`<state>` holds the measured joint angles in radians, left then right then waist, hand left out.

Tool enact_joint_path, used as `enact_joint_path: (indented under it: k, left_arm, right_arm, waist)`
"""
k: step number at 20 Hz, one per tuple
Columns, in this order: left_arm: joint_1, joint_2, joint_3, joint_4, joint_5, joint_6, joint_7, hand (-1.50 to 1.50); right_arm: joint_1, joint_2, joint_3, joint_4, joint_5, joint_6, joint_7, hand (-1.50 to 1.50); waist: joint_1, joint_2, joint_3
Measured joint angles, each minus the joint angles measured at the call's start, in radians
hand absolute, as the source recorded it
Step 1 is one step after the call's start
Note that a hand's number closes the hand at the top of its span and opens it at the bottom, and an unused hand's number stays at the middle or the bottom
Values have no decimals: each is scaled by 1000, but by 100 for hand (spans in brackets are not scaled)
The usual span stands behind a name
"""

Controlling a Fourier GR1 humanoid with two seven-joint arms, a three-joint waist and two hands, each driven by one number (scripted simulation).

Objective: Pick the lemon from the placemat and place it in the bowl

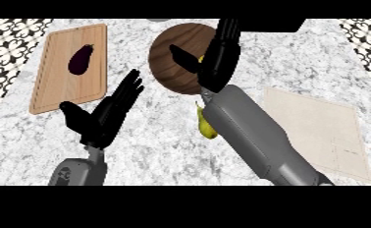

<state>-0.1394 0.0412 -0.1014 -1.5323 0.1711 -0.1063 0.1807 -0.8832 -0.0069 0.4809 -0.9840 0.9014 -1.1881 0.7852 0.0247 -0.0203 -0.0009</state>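
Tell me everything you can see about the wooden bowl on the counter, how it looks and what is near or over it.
The bowl is round, dark brown and looks like wood with a visible grain. It stands on the marble counter, right of the cutting board and up-left of the placemat. The right hand hangs over its right part and hides that side; a small yellow patch shows at the hand. Whether anything lies inside cannot be told.

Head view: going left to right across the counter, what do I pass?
Cutting board with the eggplant → left robot hand → bowl → right robot hand → placemat.
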Motion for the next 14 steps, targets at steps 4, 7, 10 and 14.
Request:
enact_joint_path:
  k: [4,7,10,14]
  left_arm:
    - [9,2,8,8,0,2,-8,0]
    - [16,3,9,8,0,4,-4,0]
    - [16,8,14,2,2,4,-2,0]
    - [22,4,12,6,-1,5,-9,0]
  right_arm:
    - [108,1,138,-122,65,-33,52,150]
    - [198,2,229,-192,122,-49,85,150]
    - [306,3,316,-254,171,-66,114,150]
    - [466,3,428,-314,224,-91,142,150]
  waist:
    - [-16,-9,-1]
    - [-25,-15,-1]
    - [-30,-16,-1]
    - [-40,-14,0]
